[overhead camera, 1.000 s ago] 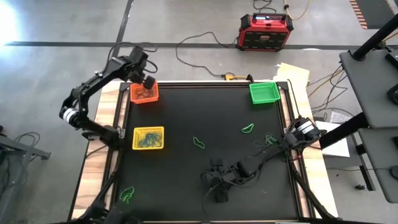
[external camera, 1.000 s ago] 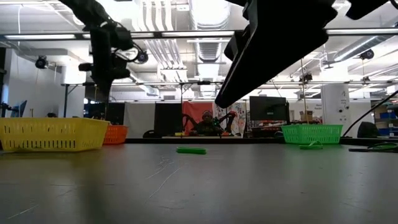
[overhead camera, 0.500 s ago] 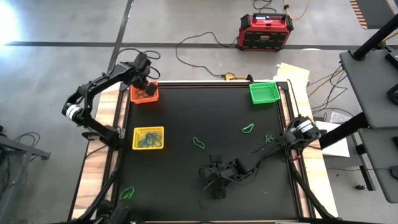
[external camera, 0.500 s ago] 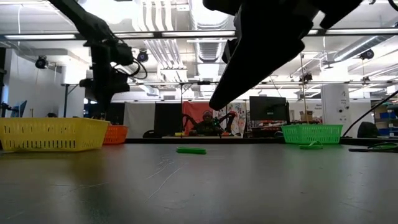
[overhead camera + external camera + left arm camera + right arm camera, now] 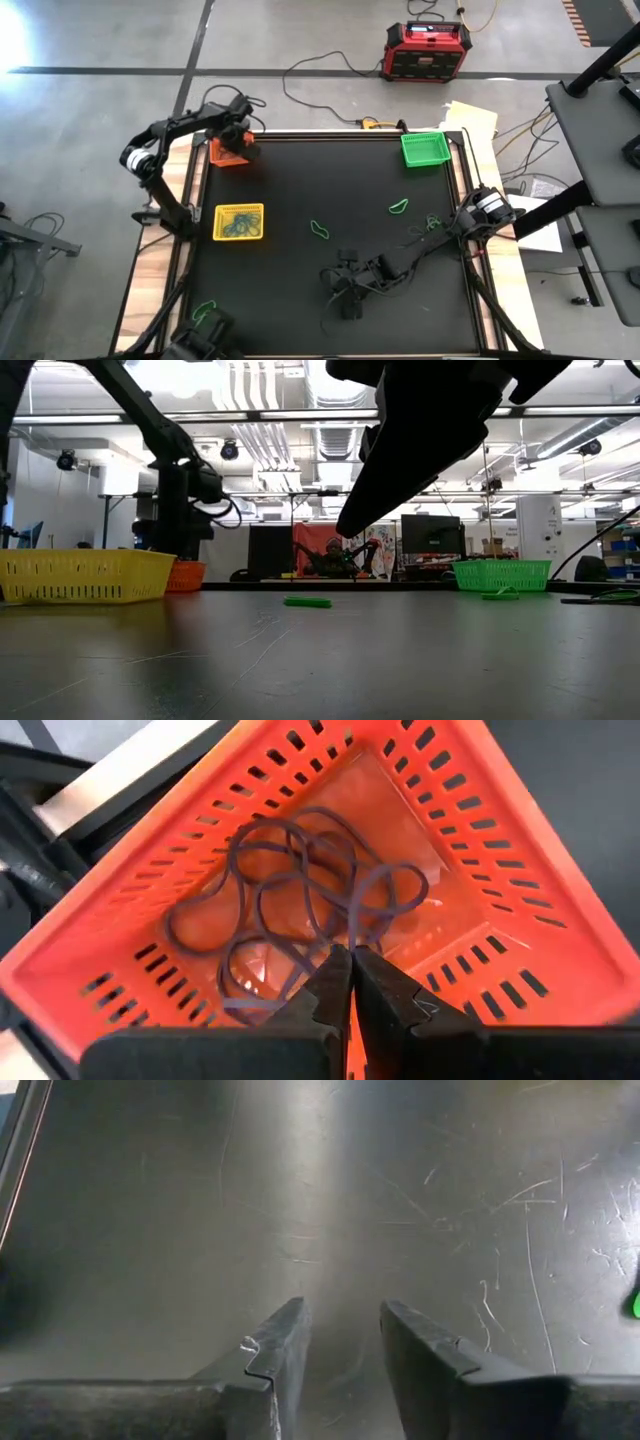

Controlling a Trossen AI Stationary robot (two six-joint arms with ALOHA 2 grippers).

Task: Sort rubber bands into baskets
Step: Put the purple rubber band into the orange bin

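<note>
My left gripper (image 5: pixel 237 143) is down in the orange basket (image 5: pixel 222 156) at the table's far left corner, shut on a dark rubber band (image 5: pixel 385 895) that lies among several dark bands (image 5: pixel 270 910) on the basket's floor. My right gripper (image 5: pixel 345 300) hovers open and empty over the bare black mat (image 5: pixel 200 1200) near the table's front middle. The yellow basket (image 5: pixel 239 221) holds blue and green bands. The green basket (image 5: pixel 423 148) stands at the far right. Green bands lie loose on the mat: one near the middle (image 5: pixel 320 231), two toward the right (image 5: pixel 399 207) (image 5: pixel 433 222). My left gripper pinches a strand of the dark band (image 5: pixel 354 932) between its two fingertips, coming from above and pointing down into the orange basket (image 5: pixel 480 830). The rest of the band rests slack on the basket's floor, tangled with the other dark bands.
Another green band (image 5: pixel 205 312) lies at the near left corner, wholly on the black mat. A red-and-black box (image 5: pixel 428 50) and cables lie on the floor beyond the table. In the low view the right arm (image 5: pixel 430 430) fills the upper middle.
My left gripper has gone down over the orange basket into it, staying shut. My right gripper has shifted slightly toward the table's left edge.
</note>
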